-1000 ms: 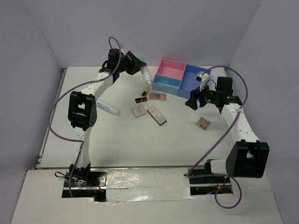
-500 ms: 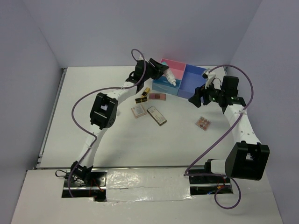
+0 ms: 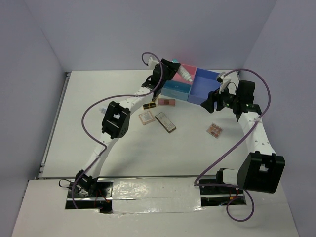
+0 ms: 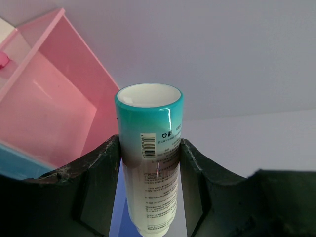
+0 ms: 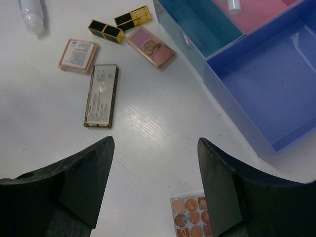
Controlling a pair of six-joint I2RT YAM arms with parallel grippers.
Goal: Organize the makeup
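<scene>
Left jaws are pinching the teal-ended tube (image 4: 149, 128) — held up over the pink compartment (image 4: 49, 113) of the box (image 5: 229, 106). Right jaws hang spread and empty above the desk (image 5: 148, 128) — lipsticks (image 5: 106, 30), palettes (image 5: 101, 96) and another tube (image 5: 30, 12) lie there near the box.

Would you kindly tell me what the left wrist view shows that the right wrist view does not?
Left wrist only: the left gripper clamped on the tube, teal end showing. Right wrist only: the open right gripper, two lipsticks, flat palettes, the blue compartment. Both: the pink compartment; a white tip at the right view's top edge may be that tube.
</scene>
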